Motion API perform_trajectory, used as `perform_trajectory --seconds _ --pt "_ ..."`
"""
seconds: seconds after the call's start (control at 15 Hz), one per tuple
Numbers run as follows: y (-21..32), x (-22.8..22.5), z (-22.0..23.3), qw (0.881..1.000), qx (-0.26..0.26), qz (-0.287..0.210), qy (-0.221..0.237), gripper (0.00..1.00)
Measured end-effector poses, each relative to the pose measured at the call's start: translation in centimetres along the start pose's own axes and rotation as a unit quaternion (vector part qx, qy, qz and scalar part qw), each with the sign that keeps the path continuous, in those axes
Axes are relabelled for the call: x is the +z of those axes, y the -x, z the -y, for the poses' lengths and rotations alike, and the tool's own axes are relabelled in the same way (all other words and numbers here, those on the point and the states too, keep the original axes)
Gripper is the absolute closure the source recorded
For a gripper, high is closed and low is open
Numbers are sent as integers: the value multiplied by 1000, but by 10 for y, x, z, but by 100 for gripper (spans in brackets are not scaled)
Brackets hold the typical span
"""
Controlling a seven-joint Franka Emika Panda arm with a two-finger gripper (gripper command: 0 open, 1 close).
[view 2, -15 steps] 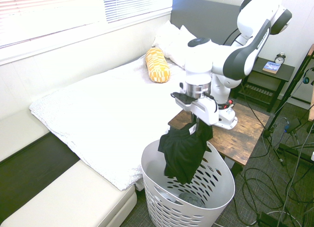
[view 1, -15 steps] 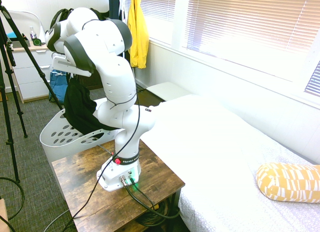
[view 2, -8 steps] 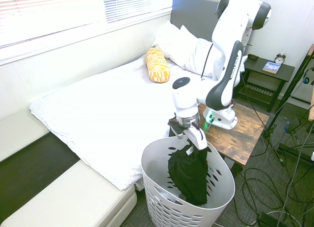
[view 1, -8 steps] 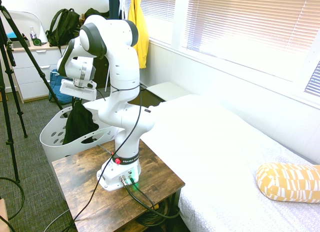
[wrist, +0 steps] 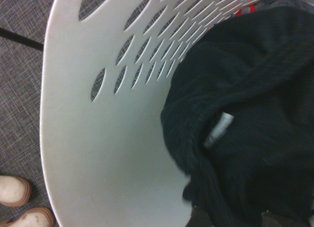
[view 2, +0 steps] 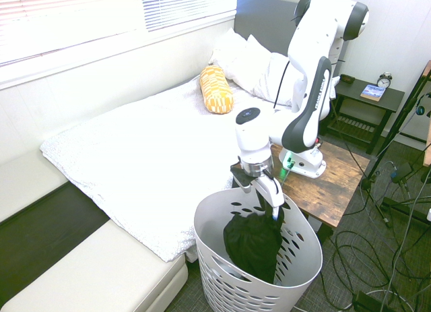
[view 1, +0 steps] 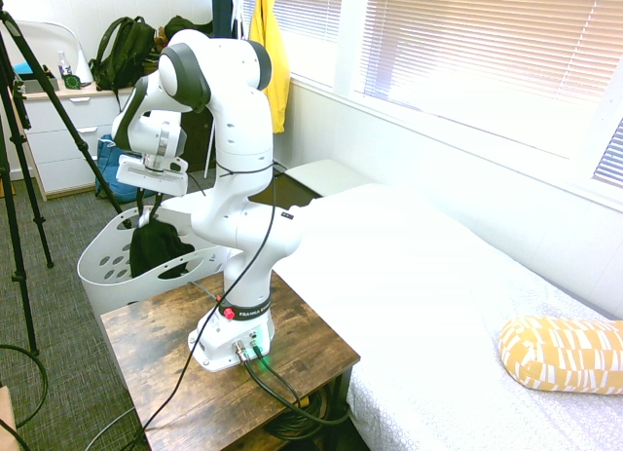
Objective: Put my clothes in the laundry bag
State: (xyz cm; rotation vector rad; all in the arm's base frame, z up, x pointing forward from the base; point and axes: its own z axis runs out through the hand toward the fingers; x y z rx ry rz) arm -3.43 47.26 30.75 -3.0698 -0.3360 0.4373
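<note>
Gripper (view 2: 269,203) low over mouth of laundry basket (view 2: 306,268), pointing steeply down; fingers are slightly parted and opening; whether they still pinch cloth cannot be told. Black garment (view 2: 252,241) bunched inside basket, top edge right at fingertips. Wrist view: garment (wrist: 245,114) against basket's white holed wall (wrist: 117,138), small white tag (wrist: 219,129) showing. Basket on grey carpet (view 1: 49,305) beside wooden side table (view 2: 330,184), near bed (view 2: 148,157).

matt black cloth clothes (view 2: 252,241), smooth plastic laundry bag (view 2: 306,271)
</note>
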Motion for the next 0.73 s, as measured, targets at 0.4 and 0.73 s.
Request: perform_trajectory --seconds 0.4,0.73 --pt "-99 -51 -38 996 69 -46 -18 0" --pt "-231 -112 -165 978 175 -114 4 0"
